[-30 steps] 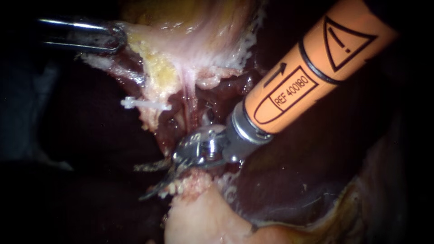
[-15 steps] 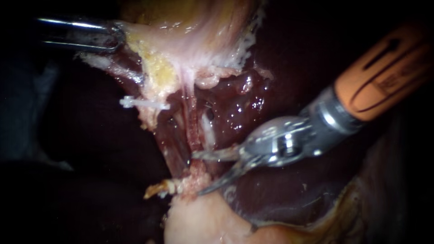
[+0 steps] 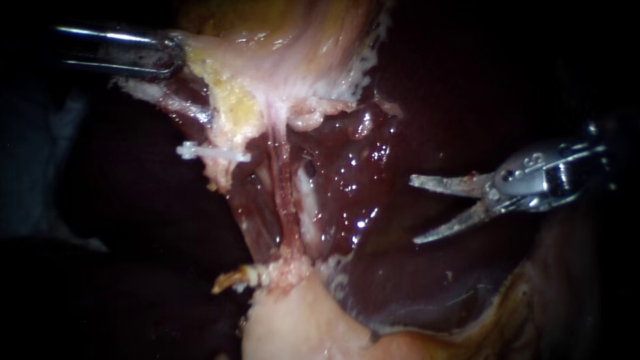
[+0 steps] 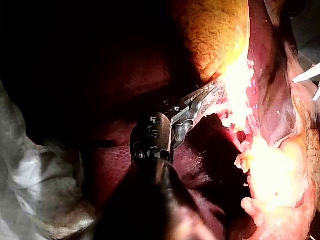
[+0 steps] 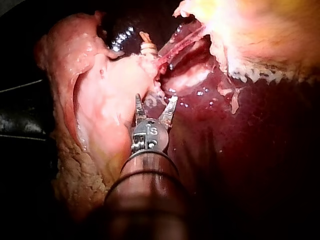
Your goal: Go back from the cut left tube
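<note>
Cut left tube [image 3: 231, 276] well clear of gaping right tool [image 3: 413, 209]; left tool [image 3: 172, 57] clamping tissue [image 3: 223, 70].

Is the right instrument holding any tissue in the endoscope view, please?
No, the right instrument stands open and empty above the liver, well apart from the tube.

I see the wet, dark-red liver [image 3: 360, 167] with yellowish fat [image 3: 233, 107] against its upper edge. A white clip [image 3: 213, 153] juts from that fat. Pale tissue [image 3: 300, 327] meets the liver's lower edge.
</note>
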Motion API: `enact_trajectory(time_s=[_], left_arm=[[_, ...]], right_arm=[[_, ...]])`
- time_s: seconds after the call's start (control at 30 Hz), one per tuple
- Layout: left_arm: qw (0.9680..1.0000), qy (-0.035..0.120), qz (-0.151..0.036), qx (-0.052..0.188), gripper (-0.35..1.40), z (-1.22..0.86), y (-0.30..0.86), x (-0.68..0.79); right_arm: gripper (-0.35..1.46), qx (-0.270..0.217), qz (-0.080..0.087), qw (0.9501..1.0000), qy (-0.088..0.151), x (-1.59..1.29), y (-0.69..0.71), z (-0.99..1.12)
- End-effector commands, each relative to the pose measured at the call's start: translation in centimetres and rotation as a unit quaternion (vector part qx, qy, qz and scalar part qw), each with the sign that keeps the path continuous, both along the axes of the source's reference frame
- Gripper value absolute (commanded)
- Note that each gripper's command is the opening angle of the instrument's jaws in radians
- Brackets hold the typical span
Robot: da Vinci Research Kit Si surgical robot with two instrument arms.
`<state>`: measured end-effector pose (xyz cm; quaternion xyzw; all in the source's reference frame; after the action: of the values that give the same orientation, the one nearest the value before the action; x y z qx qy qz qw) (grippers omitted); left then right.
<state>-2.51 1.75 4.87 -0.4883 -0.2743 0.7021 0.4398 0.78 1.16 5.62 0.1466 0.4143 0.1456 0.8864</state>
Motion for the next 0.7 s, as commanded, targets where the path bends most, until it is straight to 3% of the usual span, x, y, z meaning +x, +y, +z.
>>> enact_trajectory(time_s=[0.03, 0.5, 0.7], left_arm=[[1.0, 0.001, 0.0, -0.001, -0.35, 0.01, -0.01, -0.01], [1.0, 0.003, 0.0, -0.009, -0.35, 0.33, -0.18, -0.29], [1.0, 0.001, 0.0, -0.01, -0.35, 0.37, -0.19, -0.34]], right_arm=[[1.45, 0.011, -0.007, 0.9999, 0.007, 0.01, 0.0, 0.0], [1.45, 0.016, -0.008, 0.9998, 0.008, 0.01, -0.01, 0.0], [1.45, 0.016, -0.008, 0.9998, 0.008, 0.01, -0.01, 0.0]])
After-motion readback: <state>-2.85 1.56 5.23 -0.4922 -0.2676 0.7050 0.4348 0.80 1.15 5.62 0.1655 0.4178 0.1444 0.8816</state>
